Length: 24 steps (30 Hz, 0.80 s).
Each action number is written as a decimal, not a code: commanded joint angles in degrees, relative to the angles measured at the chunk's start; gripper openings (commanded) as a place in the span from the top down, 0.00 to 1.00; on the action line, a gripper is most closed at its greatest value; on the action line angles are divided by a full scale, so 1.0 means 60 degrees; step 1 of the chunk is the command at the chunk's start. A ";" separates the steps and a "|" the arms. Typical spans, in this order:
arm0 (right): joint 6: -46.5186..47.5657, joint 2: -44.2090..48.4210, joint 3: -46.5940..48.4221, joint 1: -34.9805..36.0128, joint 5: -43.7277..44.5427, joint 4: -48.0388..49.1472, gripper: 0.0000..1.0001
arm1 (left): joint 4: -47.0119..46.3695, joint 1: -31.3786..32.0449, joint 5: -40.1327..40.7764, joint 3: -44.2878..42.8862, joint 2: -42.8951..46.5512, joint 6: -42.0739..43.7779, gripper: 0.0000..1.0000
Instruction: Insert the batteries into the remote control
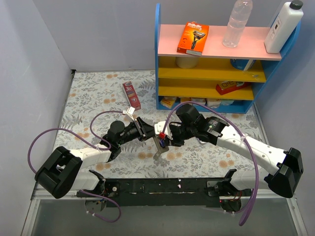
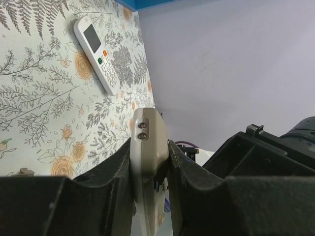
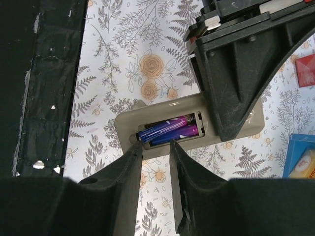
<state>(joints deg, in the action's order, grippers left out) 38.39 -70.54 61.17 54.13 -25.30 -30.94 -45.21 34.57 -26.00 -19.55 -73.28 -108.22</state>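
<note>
Batteries [image 3: 165,132], two slim blue-purple cells, lie side by side in the open battery bay [image 3: 157,124] on the back of the beige remote control [image 3: 162,110]. Seen from the right wrist, they fill most of the bay's length, one blue end reaching its left end wall.

The left tool [image 2: 150,152] is closed on the remote control. Its two dark fingers press the broad faces of the body, which is held off the table [image 1: 93,93] near the front edge between the two arms.

The right tool [image 3: 155,147] sits right at the lower rim of the bay. Its fingers stand a little apart with nothing between them, and patterned table shows through the gap. Whether a fingertip touches the nearest battery cannot be told.

A second, white remote [image 2: 96,46] with a small screen lies flat on the table to the right, in front of the shelf unit.

The blue shelf unit [image 1: 158,59] stands at the back right. Its pink top carries an orange razor pack [image 1: 193,38], a clear bottle [image 1: 236,22] and a white bottle [image 1: 283,27]. The yellow shelves below hold several small packs, too hidden to name.
</note>
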 commanded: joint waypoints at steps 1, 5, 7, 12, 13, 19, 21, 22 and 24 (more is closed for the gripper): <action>0.0222 0.0068 0.0323 0.0104 -0.0368 -0.0190 0.65 | -0.0111 -0.0063 -0.0222 -0.0389 0.0347 0.0108 1.00; 0.0135 -0.0005 0.0352 0.0192 -0.0340 -0.0146 0.65 | -0.0170 -0.0048 -0.0252 -0.0403 0.0347 0.0064 1.00; 0.0062 -0.0020 0.0309 0.0207 -0.0339 -0.0044 0.68 | -0.0155 -0.0048 -0.0266 -0.0389 0.0376 0.0078 1.00; 0.0032 -0.0152 0.0308 0.0266 -0.0339 0.0161 0.71 | 0.0020 -0.0048 -0.0237 -0.0404 0.0552 0.0108 1.00; 0.0032 -0.0195 0.0308 0.0266 -0.0325 0.0161 0.71 | 0.0050 -0.0048 -0.0208 -0.0404 0.0567 0.0108 1.00; 0.0047 -0.0240 0.0235 0.0310 -0.0207 0.0205 0.71 | 0.0035 -0.0048 -0.0223 -0.0374 0.0626 0.0093 1.00; 0.0032 -0.0254 0.0221 0.0324 -0.0134 0.0278 0.72 | 0.0021 -0.0048 -0.0252 -0.0374 0.0655 0.0093 1.00; 0.0032 -0.0284 0.0221 0.0324 -0.0134 0.0293 0.72 | 0.0006 -0.0048 -0.0252 -0.0389 0.0655 0.0093 1.00; -0.0084 -0.0313 0.0235 0.0339 -0.0090 0.0337 0.74 | 0.0021 -0.0048 -0.0266 -0.0389 0.0684 0.0093 1.00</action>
<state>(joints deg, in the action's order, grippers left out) 38.79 -72.05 61.17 55.66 -25.87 -31.22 -44.51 34.57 -26.46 -19.79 -71.46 -108.20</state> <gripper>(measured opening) 0.272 0.258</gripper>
